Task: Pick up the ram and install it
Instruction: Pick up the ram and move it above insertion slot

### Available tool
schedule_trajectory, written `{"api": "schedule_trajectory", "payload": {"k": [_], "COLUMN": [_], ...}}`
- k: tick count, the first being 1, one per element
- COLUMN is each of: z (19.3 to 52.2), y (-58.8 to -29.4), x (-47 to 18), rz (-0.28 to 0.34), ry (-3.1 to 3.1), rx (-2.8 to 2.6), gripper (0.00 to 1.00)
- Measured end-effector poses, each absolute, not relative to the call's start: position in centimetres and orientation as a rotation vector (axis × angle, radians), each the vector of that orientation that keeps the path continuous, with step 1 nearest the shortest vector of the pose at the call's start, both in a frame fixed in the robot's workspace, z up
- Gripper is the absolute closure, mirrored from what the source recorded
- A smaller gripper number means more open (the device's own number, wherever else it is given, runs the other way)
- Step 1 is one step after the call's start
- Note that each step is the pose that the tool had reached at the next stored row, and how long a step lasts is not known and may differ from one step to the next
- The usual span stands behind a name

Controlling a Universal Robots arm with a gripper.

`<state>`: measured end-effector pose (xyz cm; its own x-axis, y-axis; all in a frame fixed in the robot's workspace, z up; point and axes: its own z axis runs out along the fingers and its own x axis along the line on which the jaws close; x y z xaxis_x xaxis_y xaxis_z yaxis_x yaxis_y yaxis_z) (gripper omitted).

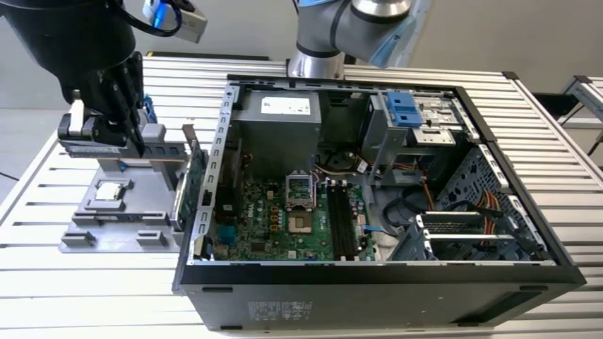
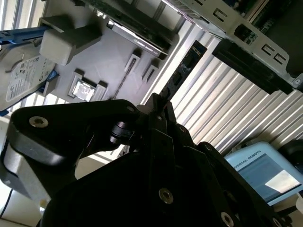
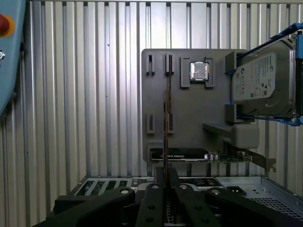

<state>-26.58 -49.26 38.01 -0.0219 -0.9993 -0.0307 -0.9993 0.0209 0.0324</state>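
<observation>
The gripper [image 3: 166, 178] pinched the ram [image 3: 166, 118] by its two flat faces, so it should not tilt or slip before reaching the case [image 1: 396, 282], at the tray's [image 1: 75, 240] 3 o'clock in the exterior view.

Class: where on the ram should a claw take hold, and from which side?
Pinch across its two flat faces, coming in along its plane from an edge. The ram is very thin edge-on, so only the faces give purchase; the claw holds it this way.
</observation>
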Motion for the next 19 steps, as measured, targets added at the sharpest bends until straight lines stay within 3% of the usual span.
{"api": "schedule_trajectory", "payload": {"k": [19], "z": [38.0], "y": [-49.3], "x": [-24.9], "rz": [-0.07], "ry": [-2.244], "rx": [2.196], "gripper": [1.0]}}
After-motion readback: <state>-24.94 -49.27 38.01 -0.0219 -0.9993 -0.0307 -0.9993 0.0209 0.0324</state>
